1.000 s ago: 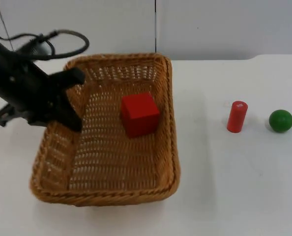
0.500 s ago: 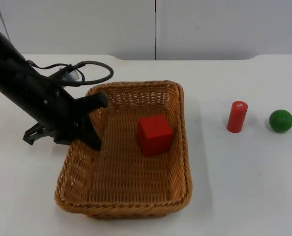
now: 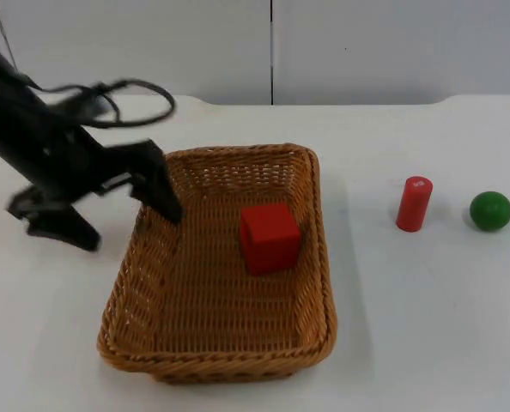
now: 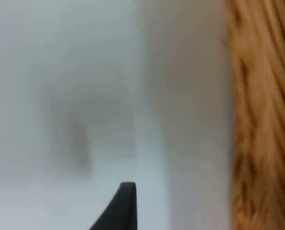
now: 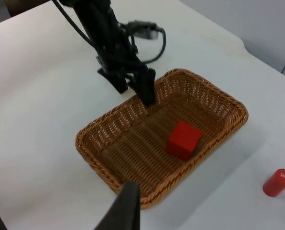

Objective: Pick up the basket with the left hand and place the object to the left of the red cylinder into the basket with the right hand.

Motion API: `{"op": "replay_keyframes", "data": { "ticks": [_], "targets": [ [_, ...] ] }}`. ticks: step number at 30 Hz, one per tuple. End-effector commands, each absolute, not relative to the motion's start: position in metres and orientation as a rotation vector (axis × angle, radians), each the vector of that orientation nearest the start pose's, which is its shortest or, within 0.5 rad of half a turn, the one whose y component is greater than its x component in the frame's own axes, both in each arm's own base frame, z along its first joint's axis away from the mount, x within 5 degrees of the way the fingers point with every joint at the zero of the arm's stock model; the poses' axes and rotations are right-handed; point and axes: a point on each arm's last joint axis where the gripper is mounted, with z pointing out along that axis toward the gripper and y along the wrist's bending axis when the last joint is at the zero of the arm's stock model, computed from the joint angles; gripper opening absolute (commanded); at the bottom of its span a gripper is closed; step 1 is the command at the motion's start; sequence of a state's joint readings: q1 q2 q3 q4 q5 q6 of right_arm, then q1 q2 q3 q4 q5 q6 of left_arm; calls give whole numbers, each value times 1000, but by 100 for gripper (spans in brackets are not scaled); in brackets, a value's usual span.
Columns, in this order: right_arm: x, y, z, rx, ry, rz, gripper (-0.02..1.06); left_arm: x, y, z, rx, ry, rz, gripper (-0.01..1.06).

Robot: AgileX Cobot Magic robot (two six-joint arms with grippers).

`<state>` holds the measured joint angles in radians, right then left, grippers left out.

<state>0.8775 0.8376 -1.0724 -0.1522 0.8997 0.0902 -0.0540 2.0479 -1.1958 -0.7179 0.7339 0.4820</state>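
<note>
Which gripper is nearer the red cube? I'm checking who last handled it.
Left. The left gripper straddles the basket rim left of the red cube; the right gripper hangs farther, outside the basket's opposite rim.

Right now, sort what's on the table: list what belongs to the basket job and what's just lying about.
Part of the job:
- wicker basket, resting on the table
- red cube, inside the basket
- red cylinder, the reference marker
- left gripper, open astride the basket's left rim

Lying about:
- green ball, right of the cylinder
</note>
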Motion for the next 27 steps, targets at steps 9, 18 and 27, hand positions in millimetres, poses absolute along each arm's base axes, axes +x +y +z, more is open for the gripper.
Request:
{"op": "replay_keyframes", "data": {
  "ticks": [9, 18, 27],
  "targets": [
    [103, 104, 413, -857, 1947, 358, 90, 355, -22, 219, -8, 2686, -593, 105],
    [105, 104, 415, -853, 1918, 344, 90, 287, -24, 300, 99, 2428, -495, 105],
    [90, 89, 422, -802, 1792, 414, 90, 203, -27, 342, 189, 2215, -429, 105]
  ]
}}
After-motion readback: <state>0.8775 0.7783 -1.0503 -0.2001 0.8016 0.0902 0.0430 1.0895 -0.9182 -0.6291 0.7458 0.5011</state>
